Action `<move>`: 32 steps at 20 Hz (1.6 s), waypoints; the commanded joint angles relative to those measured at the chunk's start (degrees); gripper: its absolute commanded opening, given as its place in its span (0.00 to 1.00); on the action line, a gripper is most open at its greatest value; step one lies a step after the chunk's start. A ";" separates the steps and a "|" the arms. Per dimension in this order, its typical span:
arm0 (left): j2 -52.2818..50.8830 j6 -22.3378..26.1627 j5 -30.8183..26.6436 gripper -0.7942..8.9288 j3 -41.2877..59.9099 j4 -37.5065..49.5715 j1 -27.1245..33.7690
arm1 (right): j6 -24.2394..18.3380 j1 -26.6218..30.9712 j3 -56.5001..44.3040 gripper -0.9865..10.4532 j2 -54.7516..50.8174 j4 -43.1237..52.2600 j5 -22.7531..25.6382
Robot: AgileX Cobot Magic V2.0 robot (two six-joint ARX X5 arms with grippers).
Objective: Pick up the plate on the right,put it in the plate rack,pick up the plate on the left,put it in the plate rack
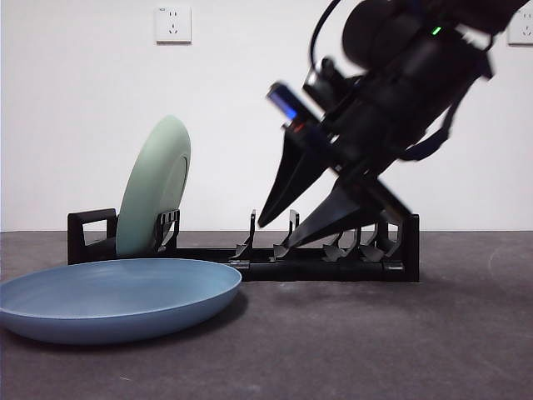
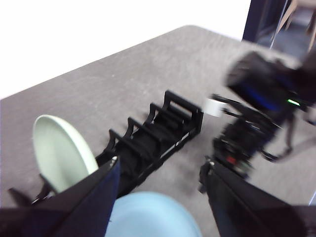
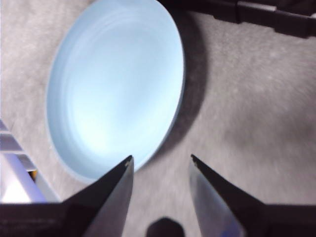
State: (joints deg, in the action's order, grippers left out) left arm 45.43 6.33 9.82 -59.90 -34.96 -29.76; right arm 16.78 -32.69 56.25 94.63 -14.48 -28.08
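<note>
Right arm (image 1: 400, 75): bulky black housing, glossy rounded joints, small green LED at 12 o'clock, black cable looping off top, dark strap at 3 o'clock. Blue-lit camera module (image 1: 287, 102) with red spot beneath. Right gripper (image 1: 287, 229): two black pointed wedge jaws. Left gripper (image 2: 160, 170): black tapered jaws, pale tips.

From my station I see the bench (image 1: 466, 333), a dark grey, slightly fuzzy surface running to a plain white wall (image 1: 83, 125). High on that wall sits a white power socket (image 1: 173, 23) at the left, and another socket (image 1: 523, 29) is cut off by the right edge. Past the bench's far corner I make out a dark doorway (image 2: 264, 19).
</note>
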 commanded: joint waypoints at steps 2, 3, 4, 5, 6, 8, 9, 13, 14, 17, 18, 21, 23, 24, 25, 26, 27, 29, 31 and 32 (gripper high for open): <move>-0.13 1.29 -5.18 0.38 0.48 -2.56 -5.44 | 1.46 -0.98 4.59 0.25 6.99 0.48 -0.35; 0.07 1.29 -6.62 0.38 0.48 -2.95 -6.71 | 1.60 -1.20 5.79 0.25 8.63 0.35 -0.31; 0.17 1.29 -7.69 0.38 0.48 -3.15 -8.09 | 1.81 -1.51 7.17 0.25 10.64 0.35 -0.52; 0.22 1.29 -8.59 0.38 0.48 -3.15 -9.07 | 1.84 -1.75 8.20 0.25 12.00 0.35 -0.52; 0.39 1.31 -9.94 0.38 0.48 -3.08 -9.92 | 1.84 -2.10 9.27 0.25 13.33 0.35 -0.52; 0.66 1.31 -11.98 0.38 0.48 -3.39 -11.04 | 2.95 -2.86 11.06 0.25 15.69 0.35 -0.44; 0.79 1.31 -12.59 0.38 0.48 -3.50 -11.23 | 3.41 -3.15 11.56 0.22 16.61 0.33 -0.42; 1.20 1.42 -13.03 0.37 0.48 -4.11 -11.45 | 3.63 -3.85 11.69 0.11 18.12 0.22 0.11; 1.36 1.42 -13.16 0.37 0.48 -4.15 -11.45 | 3.67 -3.91 11.69 0.08 18.12 0.22 0.11; 1.70 1.92 -14.43 0.37 0.48 -4.17 -11.45 | 3.78 -4.02 11.69 0.08 17.81 -0.59 0.11; 1.90 2.64 -14.38 0.37 0.48 -4.26 -11.47 | 3.74 -4.02 11.69 0.08 17.46 -1.22 0.11; 3.37 4.28 -13.99 0.37 0.48 -4.70 -11.47 | 2.82 -3.87 11.69 0.08 14.23 -5.16 0.15; 4.90 6.49 -13.22 0.37 0.48 -5.57 -11.76 | 1.53 -3.69 11.69 0.08 10.99 -8.83 1.60; 5.88 8.02 -12.37 0.37 0.48 -6.12 -12.15 | 0.83 -3.34 11.69 0.08 9.05 -11.02 3.69; 7.10 8.46 -12.39 0.37 0.48 -6.38 -12.90 | 0.11 -2.75 11.69 0.08 7.02 -13.25 6.08; 8.24 8.90 -12.41 0.37 0.48 -6.84 -13.97 | -0.66 -2.21 11.69 0.08 5.11 -15.32 8.00; 9.51 8.96 -12.61 0.37 0.48 -7.19 -15.47 | -1.20 -1.53 11.72 0.08 3.48 -17.03 9.14; 12.24 9.03 -12.79 0.37 0.48 -7.63 -19.65 | -1.73 0.87 11.72 0.08 0.24 -20.15 9.01; 14.97 9.07 -13.75 0.37 0.48 -7.50 -24.65 | -2.34 2.75 11.72 0.08 -2.43 -22.58 8.92; 16.59 9.51 -15.61 0.37 0.48 -7.37 -27.21 | -2.67 3.69 11.69 0.08 -3.67 -23.69 8.85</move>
State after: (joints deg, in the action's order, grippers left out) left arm 61.80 15.05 -5.54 -59.90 -42.41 -56.53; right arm 14.96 -28.67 67.92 90.94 -38.41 -19.00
